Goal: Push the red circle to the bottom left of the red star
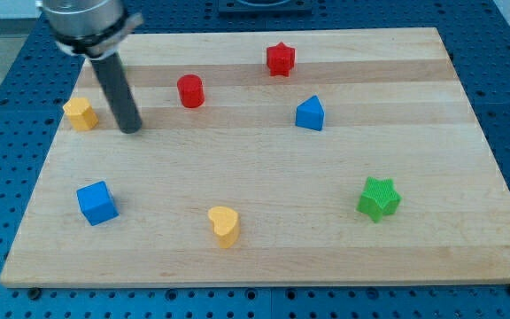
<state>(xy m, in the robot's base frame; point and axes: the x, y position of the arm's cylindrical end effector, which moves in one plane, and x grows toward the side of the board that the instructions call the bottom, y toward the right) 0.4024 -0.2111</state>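
The red circle (190, 91) is a short red cylinder standing on the wooden board at the upper middle-left. The red star (280, 59) stands near the view's top, to the right of and above the circle. My tip (131, 129) touches the board to the left of and slightly below the red circle, with a gap between them. The dark rod rises from the tip toward the view's top left.
A yellow block (80, 114) sits just left of my tip. A blue cube (96, 203) lies at the lower left, a yellow heart (224, 225) at the bottom middle, a blue block (309, 114) right of centre, a green star (378, 198) at the lower right. The board (264, 257) ends at blue pegboard.
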